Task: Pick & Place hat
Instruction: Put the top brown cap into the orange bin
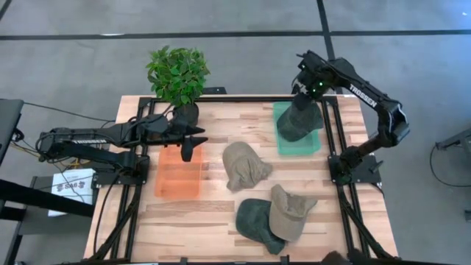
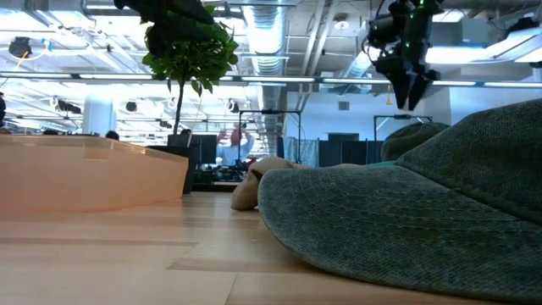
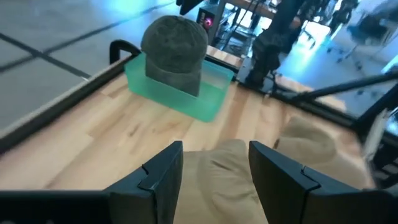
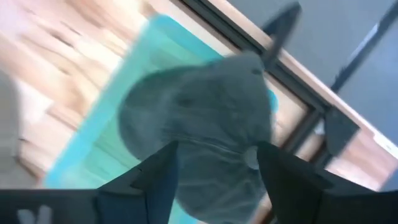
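On the wooden tabletop (image 1: 221,213), a dark green hat (image 1: 298,121) is seen in the green bin (image 1: 282,140) directly beneath the right gripper's (image 4: 214,163) spread fingers (image 4: 158,171).

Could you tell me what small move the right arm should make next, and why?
Probably move the right gripper left from above the green bin toward the tan hat in the middle of the table. Its fingers are open above the dark green hat, which already sits in that bin, so this placement looks finished. Three more hats lie on the table, and the left gripper is open near the tan hat.
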Controlling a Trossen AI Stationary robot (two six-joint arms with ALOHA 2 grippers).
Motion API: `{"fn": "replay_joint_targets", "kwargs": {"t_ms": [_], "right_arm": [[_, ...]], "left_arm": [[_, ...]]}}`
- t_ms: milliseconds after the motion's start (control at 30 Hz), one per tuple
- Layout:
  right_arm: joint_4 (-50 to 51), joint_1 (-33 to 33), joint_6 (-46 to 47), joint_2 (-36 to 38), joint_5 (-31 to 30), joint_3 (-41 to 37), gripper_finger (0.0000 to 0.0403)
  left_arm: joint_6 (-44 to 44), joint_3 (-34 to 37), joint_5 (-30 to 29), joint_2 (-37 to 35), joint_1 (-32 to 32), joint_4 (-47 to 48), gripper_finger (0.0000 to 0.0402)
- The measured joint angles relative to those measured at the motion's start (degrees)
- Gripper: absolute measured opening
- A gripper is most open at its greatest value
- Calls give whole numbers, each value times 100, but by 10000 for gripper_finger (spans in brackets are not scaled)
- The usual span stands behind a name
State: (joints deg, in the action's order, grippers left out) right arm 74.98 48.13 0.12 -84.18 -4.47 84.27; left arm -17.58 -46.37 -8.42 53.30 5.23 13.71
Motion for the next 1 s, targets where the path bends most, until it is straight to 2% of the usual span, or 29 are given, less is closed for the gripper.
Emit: {"fn": "replay_joint_targets", "kwargs": {"t_ms": [167,300,433,567,667,800,1000], "right_arm": [[-551,-809,512,331,8,0,148],[-1209,-1573,1045,532,21,0,92],[-1886,-2325,1351,594,20,0,46],[-2435,-3020,1496,504,20,2,11],[-2727,-3502,1617,320,19,2,3],[-3210,-4138,1742,13,20,2,7],[-3422,-4810,1618,-510,21,0,1]], "left_arm": [[475,0,-9,-3,0,26,178],[877,0,-9,-11,0,141,155],[1265,0,4,-11,0,279,109],[1409,0,57,-12,-7,509,42],[1407,-2,78,-49,-9,721,8],[1410,-2,204,-81,-9,874,2],[1422,-7,373,-146,-11,882,0]]}}
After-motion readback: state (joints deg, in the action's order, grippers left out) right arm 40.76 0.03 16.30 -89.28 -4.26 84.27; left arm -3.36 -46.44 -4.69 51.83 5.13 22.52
